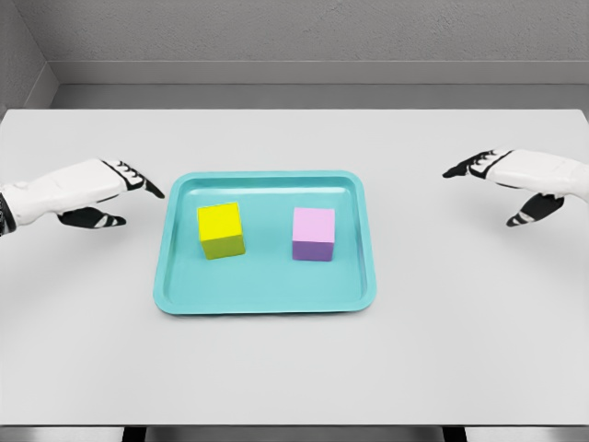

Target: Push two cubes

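- Left hand (92,191) just beside the teal tray's (267,299) left rim, fingers extended, holding nothing.
- Yellow cube (221,229) in tray's left half, slightly turned.
- Pink cube (314,234) in tray's right half, apart from the yellow.
- Right hand (520,184) well right of tray, open, empty.
- Approach stage, judging by gaps; next calls for fingertips meeting each cube's outer face.

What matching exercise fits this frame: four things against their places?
Things:
1. yellow cube
2. pink cube
3. left hand
4. right hand

Places:
A. right half of the teal tray
B. over the table, right of the tray
C. left half of the tray
D. close beside the tray's left rim

Pairs: 1-C, 2-A, 3-D, 4-B
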Tool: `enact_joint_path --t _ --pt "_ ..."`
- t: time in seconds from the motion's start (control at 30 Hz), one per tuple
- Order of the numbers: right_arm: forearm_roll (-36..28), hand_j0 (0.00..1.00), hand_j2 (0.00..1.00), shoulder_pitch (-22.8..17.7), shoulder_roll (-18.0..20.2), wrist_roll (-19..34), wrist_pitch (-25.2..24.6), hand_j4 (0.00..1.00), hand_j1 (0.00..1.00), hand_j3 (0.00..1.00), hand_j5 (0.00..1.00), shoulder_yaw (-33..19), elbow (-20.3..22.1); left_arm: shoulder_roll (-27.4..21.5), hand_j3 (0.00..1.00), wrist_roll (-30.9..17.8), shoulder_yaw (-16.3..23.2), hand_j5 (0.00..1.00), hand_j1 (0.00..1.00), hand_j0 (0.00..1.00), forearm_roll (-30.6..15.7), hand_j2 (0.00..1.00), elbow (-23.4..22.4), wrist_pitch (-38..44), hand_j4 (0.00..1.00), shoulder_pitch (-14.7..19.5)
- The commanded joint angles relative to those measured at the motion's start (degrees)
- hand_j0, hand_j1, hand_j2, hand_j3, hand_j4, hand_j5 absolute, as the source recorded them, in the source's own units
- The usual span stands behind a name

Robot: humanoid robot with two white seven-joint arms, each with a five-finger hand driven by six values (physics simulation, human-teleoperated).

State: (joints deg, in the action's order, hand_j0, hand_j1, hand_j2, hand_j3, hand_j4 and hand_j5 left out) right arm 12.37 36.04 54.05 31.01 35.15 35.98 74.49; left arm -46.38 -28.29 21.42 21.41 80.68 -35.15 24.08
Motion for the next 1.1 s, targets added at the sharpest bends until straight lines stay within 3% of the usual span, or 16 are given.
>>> enact_joint_path --t 0.0,0.23,0.33,0.47,0.57,0.8,0.9,1.07 --pt "-0.33 1.0 1.0 0.0 0.18 -0.42 -0.15 1.0 1.0 1.0 1.0 0.5 0.66 0.32 0.65 0.08 -0.06 0.65 0.65 0.65 0.03 0.65 -0.17 0.15 0.65 0.0" --pt "-0.6 1.0 1.0 2.64 0.62 -0.51 -0.15 1.0 1.0 1.0 1.0 1.29 0.92 -0.73 0.66 0.26 -0.15 0.66 0.66 0.66 -1.81 0.66 2.99 0.15 0.66 -0.61" --pt "-0.42 1.0 1.0 4.3 0.18 0.28 -0.15 1.0 1.0 1.0 1.0 2.61 1.45 -1.52 0.66 0.26 -0.33 0.66 0.66 0.66 -3.04 0.66 6.77 0.15 0.66 -2.81" --pt "-0.42 1.0 1.0 4.83 -0.96 -0.07 -0.15 1.0 1.0 1.0 1.0 4.1 1.36 -2.31 0.65 0.26 -2.43 0.65 0.65 0.65 -3.66 0.65 7.83 0.15 0.65 -5.1" --pt "-0.33 0.75 0.75 4.83 -1.84 -0.16 -0.15 0.75 0.75 0.75 0.75 4.36 1.45 -2.93 0.65 0.26 -2.35 0.65 0.65 0.65 -3.92 0.65 7.83 0.15 0.65 -5.19" --pt "2.3 0.38 0.38 9.67 -4.92 0.37 -0.15 0.38 0.38 0.38 0.38 13.15 1.27 -1.79 0.65 0.08 -2.35 0.65 0.65 0.65 -3.66 0.65 7.39 0.15 0.65 -5.54" --pt "2.66 0.19 0.19 9.67 -5.53 2.21 -0.15 0.19 0.19 0.19 0.19 13.77 1.27 0.15 0.65 -0.09 -1.73 0.65 0.65 0.65 -3.4 0.65 7.39 0.15 0.65 -5.54" --pt "3.36 0.14 0.14 11.86 -6.76 3.99 -0.15 0.14 0.14 0.14 0.14 15.61 1.8 1.99 0.65 -0.18 -1.56 0.65 0.65 0.65 -3.05 0.65 7.21 0.15 0.65 -5.54"
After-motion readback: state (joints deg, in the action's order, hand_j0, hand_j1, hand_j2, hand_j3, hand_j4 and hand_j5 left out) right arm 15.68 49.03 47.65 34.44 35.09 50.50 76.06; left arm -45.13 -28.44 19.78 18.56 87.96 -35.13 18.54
